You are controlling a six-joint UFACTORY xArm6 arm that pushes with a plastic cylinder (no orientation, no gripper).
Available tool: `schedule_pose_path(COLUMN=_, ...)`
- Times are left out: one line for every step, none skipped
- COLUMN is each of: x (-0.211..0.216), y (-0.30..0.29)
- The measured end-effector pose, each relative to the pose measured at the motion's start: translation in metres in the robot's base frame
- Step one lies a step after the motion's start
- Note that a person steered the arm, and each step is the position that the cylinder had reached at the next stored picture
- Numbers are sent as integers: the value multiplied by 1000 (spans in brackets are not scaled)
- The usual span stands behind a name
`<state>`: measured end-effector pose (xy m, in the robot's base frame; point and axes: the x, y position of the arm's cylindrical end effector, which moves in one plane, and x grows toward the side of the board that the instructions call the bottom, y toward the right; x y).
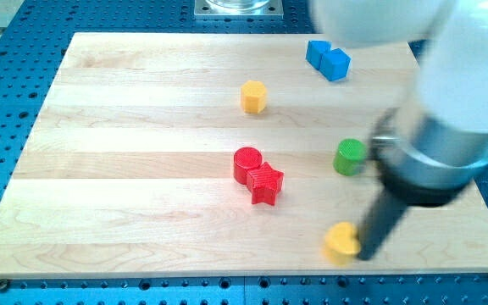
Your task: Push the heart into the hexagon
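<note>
The yellow heart (341,241) lies near the board's bottom edge, right of centre, and looks motion-blurred. My tip (368,253) is right against the heart's right side. The yellow hexagon (253,97) stands in the upper middle of the board, far up and to the left of the heart. The arm's pale body fills the view's right side above the rod.
A red cylinder (246,163) and a red star (265,184) touch each other at the board's centre. A green cylinder (350,157) stands right of them, next to the arm. A blue block (328,59) lies near the top edge. The wooden board (142,169) rests on a blue perforated table.
</note>
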<state>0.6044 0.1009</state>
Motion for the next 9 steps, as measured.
schedule_pose_path(x=-1, y=-88)
schedule_pose_path(x=-2, y=-171)
schedule_pose_path(x=-28, y=-242)
schedule_pose_path(x=-61, y=-275)
schedule_pose_path(x=-30, y=-349)
schedule_pose_path(x=12, y=-342)
schedule_pose_path(x=-12, y=-280)
schedule_pose_path(x=-46, y=-251)
schedule_pose_path(x=-42, y=-256)
